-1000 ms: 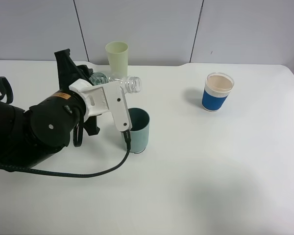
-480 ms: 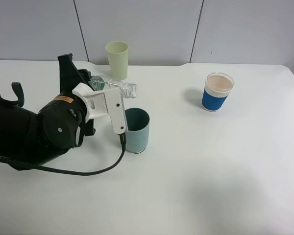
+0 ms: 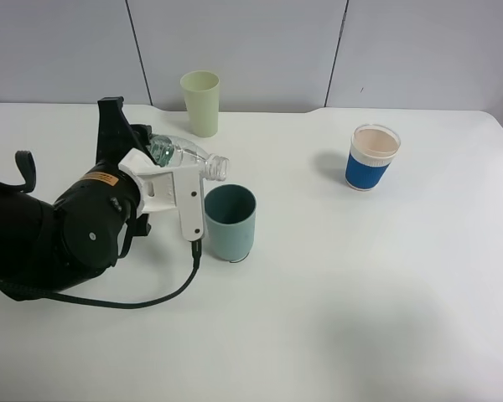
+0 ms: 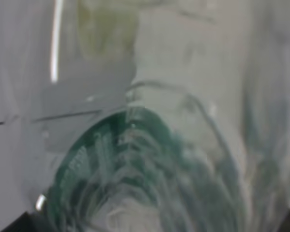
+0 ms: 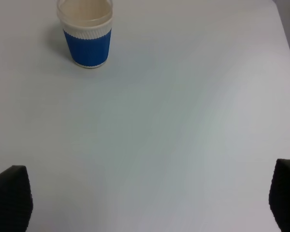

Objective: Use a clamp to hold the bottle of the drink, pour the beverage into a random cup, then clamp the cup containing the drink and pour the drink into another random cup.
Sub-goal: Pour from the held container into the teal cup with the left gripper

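Since earlier frame: left end effector [image 3: 169, 167] pulled back toward left of exterior view, clamped shut on bottle [image 3: 184, 155]. Bottle mouth lower, angled down toward teal cup [image 3: 231, 224], no longer past cup's far rim. White jaw plate now just beside cup, not overlapping it. Blue-sleeved cup [image 3: 373, 157] and yellow-green cup [image 3: 201, 102] unmoved on worktop [image 3: 360, 285].

Left wrist view only: bottle close up, green label [image 4: 135, 169] blurred, filling frame.

Right wrist view only: right end effector [image 5: 150, 200] spread wide, holding nothing, dark fingertips [image 5: 9, 198] at frame corners; blue-sleeved cup [image 5: 85, 33] well apart.
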Controlling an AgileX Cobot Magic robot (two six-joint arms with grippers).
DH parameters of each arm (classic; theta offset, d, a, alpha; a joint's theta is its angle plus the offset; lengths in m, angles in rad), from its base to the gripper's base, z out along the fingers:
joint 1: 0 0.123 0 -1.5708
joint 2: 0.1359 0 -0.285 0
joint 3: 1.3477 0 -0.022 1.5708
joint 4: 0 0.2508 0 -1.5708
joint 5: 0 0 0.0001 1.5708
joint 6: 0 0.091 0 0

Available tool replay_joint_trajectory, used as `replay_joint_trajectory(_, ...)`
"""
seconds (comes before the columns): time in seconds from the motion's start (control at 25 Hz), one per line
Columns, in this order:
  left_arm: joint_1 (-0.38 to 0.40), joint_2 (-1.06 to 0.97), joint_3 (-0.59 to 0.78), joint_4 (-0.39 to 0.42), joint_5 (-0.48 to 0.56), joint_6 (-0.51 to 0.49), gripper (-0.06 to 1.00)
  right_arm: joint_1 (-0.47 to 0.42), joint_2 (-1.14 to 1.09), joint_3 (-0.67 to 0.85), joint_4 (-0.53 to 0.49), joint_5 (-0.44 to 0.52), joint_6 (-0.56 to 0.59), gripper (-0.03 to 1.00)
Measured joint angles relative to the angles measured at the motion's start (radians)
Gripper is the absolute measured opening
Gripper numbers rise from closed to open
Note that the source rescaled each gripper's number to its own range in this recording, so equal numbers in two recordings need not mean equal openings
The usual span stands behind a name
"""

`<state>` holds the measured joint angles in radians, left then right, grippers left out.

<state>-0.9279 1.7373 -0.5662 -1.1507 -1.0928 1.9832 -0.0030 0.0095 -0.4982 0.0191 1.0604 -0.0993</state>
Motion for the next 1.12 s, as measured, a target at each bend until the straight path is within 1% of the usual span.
replay_joint_trajectory(0.32,0.000,0.000,0.000,0.011,-0.006,0.064,0.10,0.000,0.000,0.000,0.000,0.000,0.000,1.00)
replay_joint_trajectory(0.92,0.000,0.000,0.000,0.011,-0.061,0.069,0.10,0.000,0.000,0.000,0.000,0.000,0.000,1.00)
replay_joint_trajectory(1.12,0.000,0.000,0.000,0.011,-0.080,0.099,0.10,0.000,0.000,0.000,0.000,0.000,0.000,1.00)
